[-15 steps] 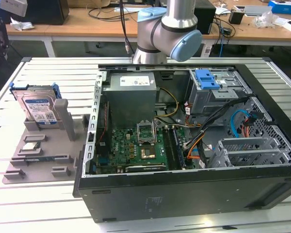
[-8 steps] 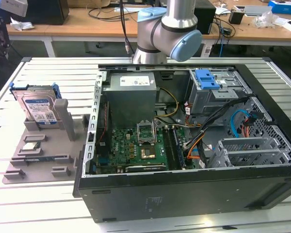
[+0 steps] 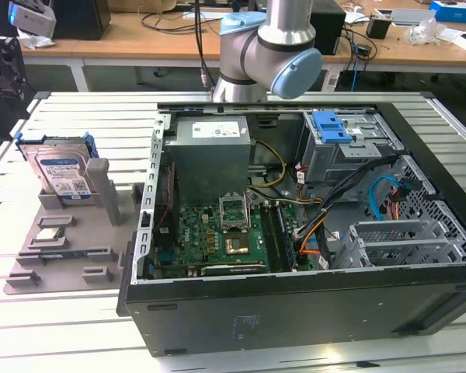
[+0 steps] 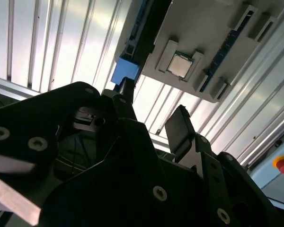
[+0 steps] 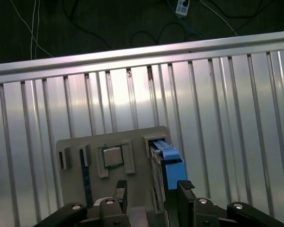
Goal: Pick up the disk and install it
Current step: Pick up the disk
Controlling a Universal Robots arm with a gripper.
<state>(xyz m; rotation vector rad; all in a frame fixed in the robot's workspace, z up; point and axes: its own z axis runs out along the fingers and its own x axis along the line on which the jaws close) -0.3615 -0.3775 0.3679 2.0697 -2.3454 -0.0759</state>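
My hand (image 5: pixel 153 195) hangs spread and empty over the grey holder (image 3: pixel 93 233) on the counter (image 3: pixel 78 124), at the exterior view's left of the open computer case (image 3: pixel 295 311) — the disk (image 3: pixel 62 175) stands there on edge, blue carrier uppermost, likely so my fingers (image 5: pixel 183 191) can straddle it.

Exterior view overlooks the bench (image 3: pixel 85 109); both wrist views share the disk (image 4: pixel 125 73) (image 5: pixel 171 169).

The arm (image 3: pixel 272 47) rises near the far edge of the table (image 3: pixel 101 116) in the exterior view, its grey joints with pale blue caps bent over that edge. In both wrist views the gripper (image 5: pixel 152 191) (image 4: pixel 151 116) points down toward the table, its two black fingers (image 5: pixel 184 189) spread well apart.
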